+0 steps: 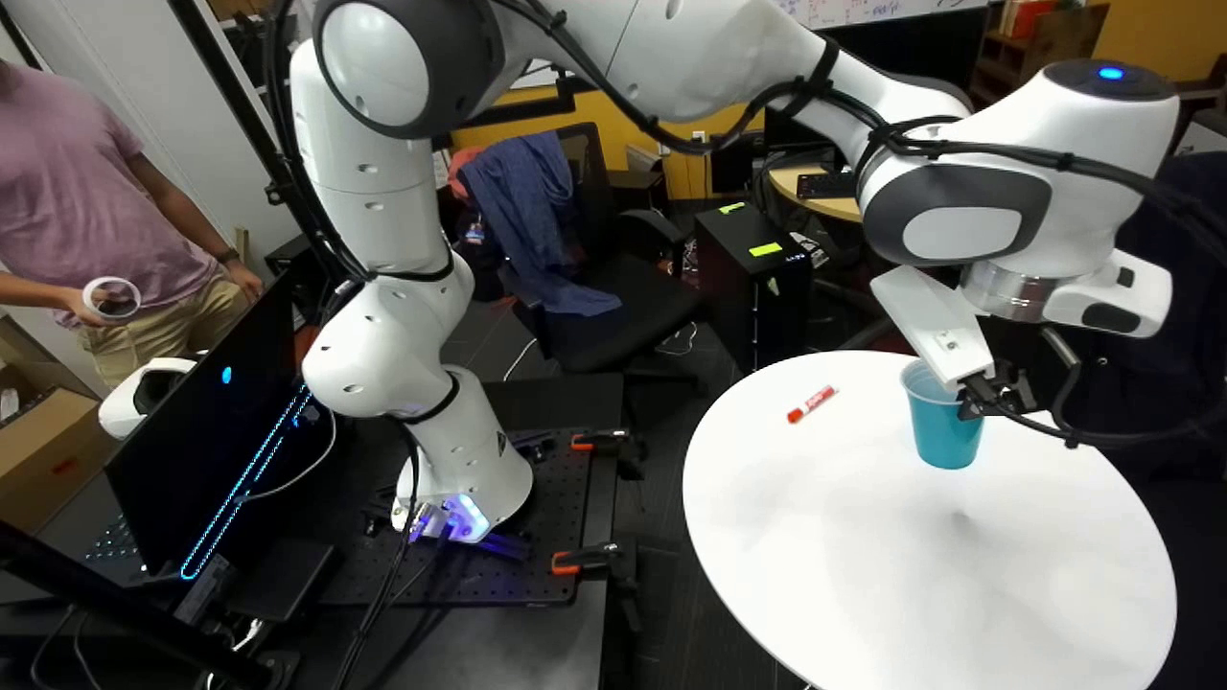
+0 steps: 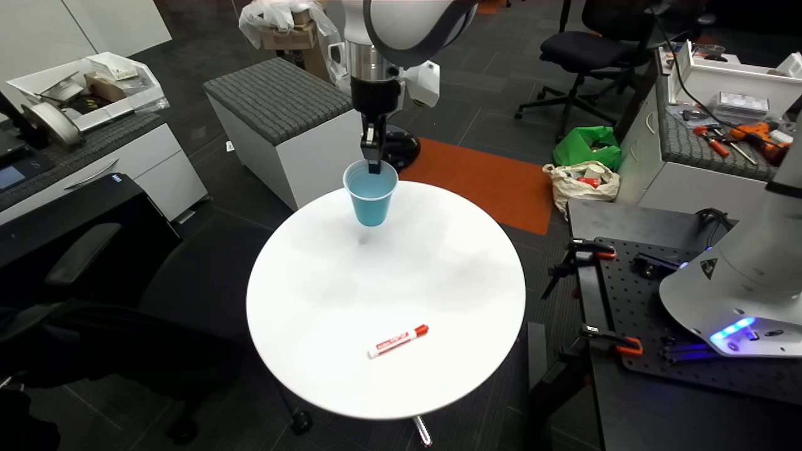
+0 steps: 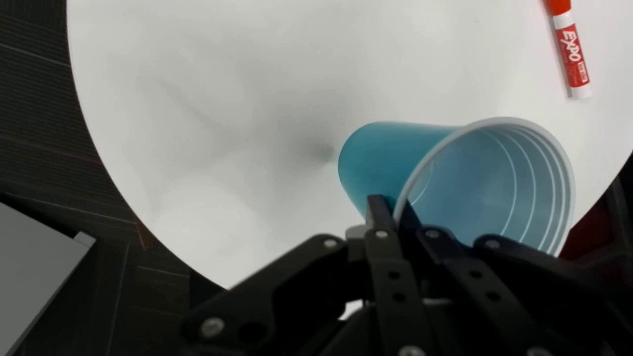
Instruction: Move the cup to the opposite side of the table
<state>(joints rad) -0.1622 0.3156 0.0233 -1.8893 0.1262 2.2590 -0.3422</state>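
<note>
Wrist view, lower right: end effector (image 3: 394, 211) is pinching cup (image 3: 460, 180) by its rim, likely needing slow, upright travel.

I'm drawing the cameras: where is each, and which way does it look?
An exterior view: high, looking down; the arm arches over to the table at right.
An exterior view: high, looking down at the cup; gripper at top, the arm's base at right.
Wrist view: at the arm's end, facing cup and table; fingers at bottom.
Both exterior views share cup, table and marker.
</note>
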